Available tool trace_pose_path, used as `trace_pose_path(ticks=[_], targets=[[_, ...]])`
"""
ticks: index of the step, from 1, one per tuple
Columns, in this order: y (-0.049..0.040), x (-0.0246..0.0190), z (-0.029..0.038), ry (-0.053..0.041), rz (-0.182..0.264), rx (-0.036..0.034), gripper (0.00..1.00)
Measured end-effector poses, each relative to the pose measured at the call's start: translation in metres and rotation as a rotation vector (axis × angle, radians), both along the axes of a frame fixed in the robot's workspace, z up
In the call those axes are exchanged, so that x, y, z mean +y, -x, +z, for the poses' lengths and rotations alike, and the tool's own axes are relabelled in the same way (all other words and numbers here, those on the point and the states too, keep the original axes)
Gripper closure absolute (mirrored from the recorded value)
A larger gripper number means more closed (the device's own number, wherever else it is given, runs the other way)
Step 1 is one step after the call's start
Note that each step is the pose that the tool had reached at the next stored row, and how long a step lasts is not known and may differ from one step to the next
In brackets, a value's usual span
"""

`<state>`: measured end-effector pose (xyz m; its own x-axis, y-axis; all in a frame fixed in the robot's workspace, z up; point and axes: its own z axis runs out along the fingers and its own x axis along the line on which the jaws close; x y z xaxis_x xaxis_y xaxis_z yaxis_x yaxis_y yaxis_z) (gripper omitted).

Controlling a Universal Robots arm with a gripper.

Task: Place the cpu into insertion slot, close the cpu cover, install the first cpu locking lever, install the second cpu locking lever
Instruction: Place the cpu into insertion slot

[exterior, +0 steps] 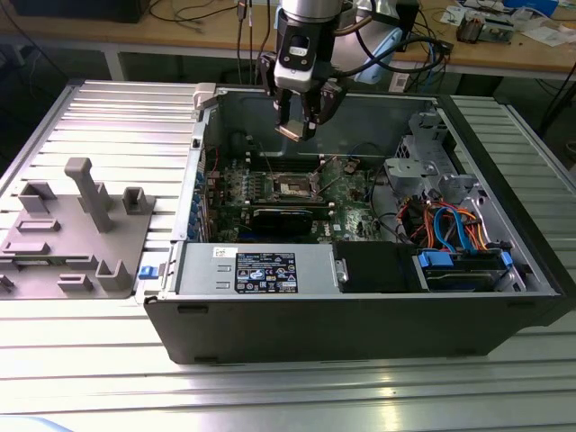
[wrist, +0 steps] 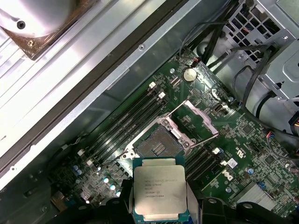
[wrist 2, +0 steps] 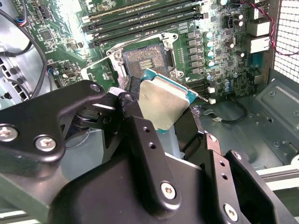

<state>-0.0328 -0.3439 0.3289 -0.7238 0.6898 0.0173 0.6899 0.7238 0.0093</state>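
You are on the first step: the pincer (exterior: 298, 124) is clamped on the cpu (wrist: 160, 189), hanging above the bare insertion slot (wrist: 158, 145) of the motherboard (wrist: 247, 184), with the cpu cover (wrist: 202, 117) raised open, so seating it calls for squaring the chip to the socket and lowering it straight.

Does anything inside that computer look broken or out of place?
Nothing looks damaged. The insertion slot is empty, its cpu cover stands open, and the gripper holds the cpu above the motherboard.
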Motion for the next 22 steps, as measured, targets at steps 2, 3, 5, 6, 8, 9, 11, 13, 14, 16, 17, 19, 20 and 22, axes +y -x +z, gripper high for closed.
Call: trace_pose_path(ticks=[2,3,5,6,8,9,11,13,14,16,17,19,20,22], targets=[[0.0000,0.0000,0.0000,0.0001,-0.003,0.0001,0.46],[0.0000,0.0000,0.0000,0.0000,-0.004,0.0000,0.46],[0.0000,0.0000,0.0000,0.0001,-0.007,0.0001,0.46],[0.0000,0.0000,0.0000,0.0000,-0.009,0.0000,0.46],[0.0000,0.0000,0.0000,0.0001,-0.011,0.0000,0.46],[0.0000,0.0000,0.0000,0.0001,-0.014,0.0000,0.46],[0.0000,0.0000,0.0000,0.0000,-0.017,0.0000,0.46],[0.0000,0.0000,0.0000,0.0000,-0.020,0.0000,0.46],[0.0000,0.0000,0.0000,0.0000,-0.022,0.0000,0.46],[0.0000,0.0000,0.0000,0.0000,-0.024,0.0000,0.46],[0.0000,0.0000,0.0000,0.0000,-0.025,0.0000,0.46],[0.0000,0.0000,0.0000,0.0001,-0.027,0.0000,0.46],[0.0000,0.0000,0.0000,0.0000,-0.028,0.0000,0.46],[0.0000,0.0000,0.0000,0.0000,-0.030,0.0001,0.46]])
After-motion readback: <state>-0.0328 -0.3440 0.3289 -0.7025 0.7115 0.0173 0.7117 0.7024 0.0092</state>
